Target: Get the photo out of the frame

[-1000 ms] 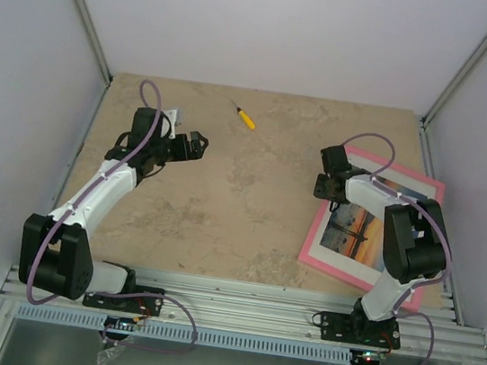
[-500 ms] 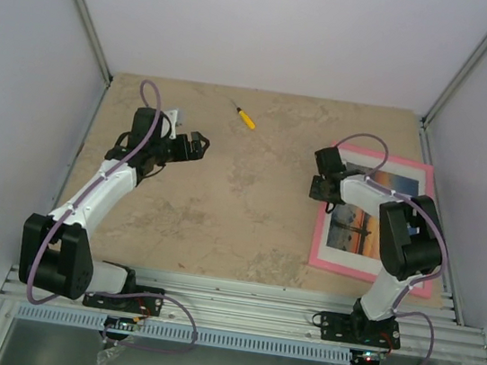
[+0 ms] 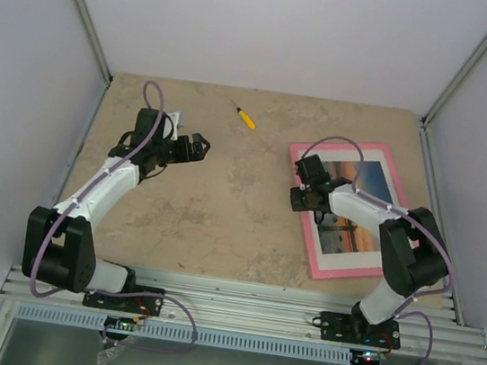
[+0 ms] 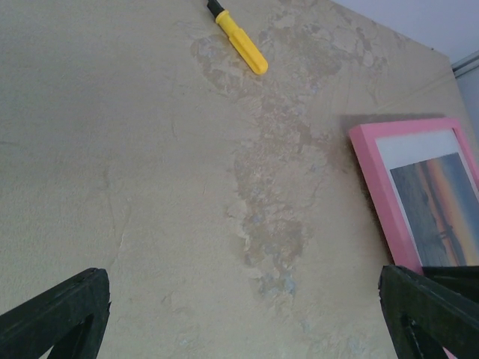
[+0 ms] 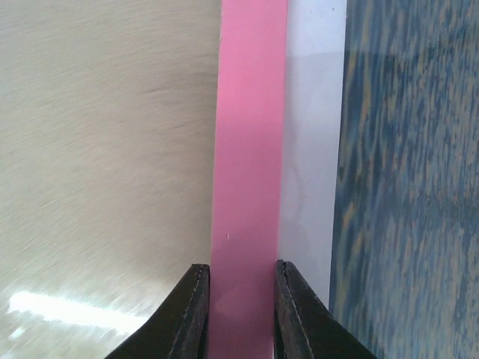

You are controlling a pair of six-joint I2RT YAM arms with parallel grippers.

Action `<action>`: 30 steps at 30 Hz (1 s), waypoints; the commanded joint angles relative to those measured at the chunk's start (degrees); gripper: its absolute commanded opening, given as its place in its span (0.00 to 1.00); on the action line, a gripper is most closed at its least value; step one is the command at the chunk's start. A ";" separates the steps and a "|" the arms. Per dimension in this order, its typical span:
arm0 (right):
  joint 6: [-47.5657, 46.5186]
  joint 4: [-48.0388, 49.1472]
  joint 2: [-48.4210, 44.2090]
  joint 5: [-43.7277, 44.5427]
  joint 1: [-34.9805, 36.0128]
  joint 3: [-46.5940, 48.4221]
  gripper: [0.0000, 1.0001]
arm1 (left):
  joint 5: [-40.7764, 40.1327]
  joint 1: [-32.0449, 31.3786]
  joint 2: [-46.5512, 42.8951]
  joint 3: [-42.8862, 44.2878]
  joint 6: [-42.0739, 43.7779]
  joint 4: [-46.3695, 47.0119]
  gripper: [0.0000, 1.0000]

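Frame [image 3: 340, 272] on mottled beige tabletop [image 3: 222, 207]; white walls [image 3: 275, 24].

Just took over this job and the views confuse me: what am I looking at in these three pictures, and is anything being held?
Two robot arms are bolted at the near edge of a table. The wide picture looks down from above; the other two come from cameras on each wrist. On the table lie a pink frame with the photo inside and a yellow screwdriver. The right gripper pinches the frame's pink edge; the left gripper is open, holding nothing.
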 commanded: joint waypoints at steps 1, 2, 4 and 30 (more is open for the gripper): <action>-10.99 4.35 -6.22 -2.50 4.02 -0.91 0.01 | 0.78 -0.21 1.11 2.02 -0.65 -1.44 1.00; -12.63 4.90 -6.78 -3.42 4.80 -1.13 0.00 | 0.76 -0.21 1.39 2.08 -0.87 -1.54 1.00; -15.51 5.90 -7.59 -4.97 6.48 -1.66 0.00 | 0.75 -0.21 1.65 2.37 -1.31 -1.90 1.00; -39.89 9.39 0.80 -8.55 25.84 0.33 0.03 | -12.43 0.58 12.83 5.70 -0.56 -16.77 0.96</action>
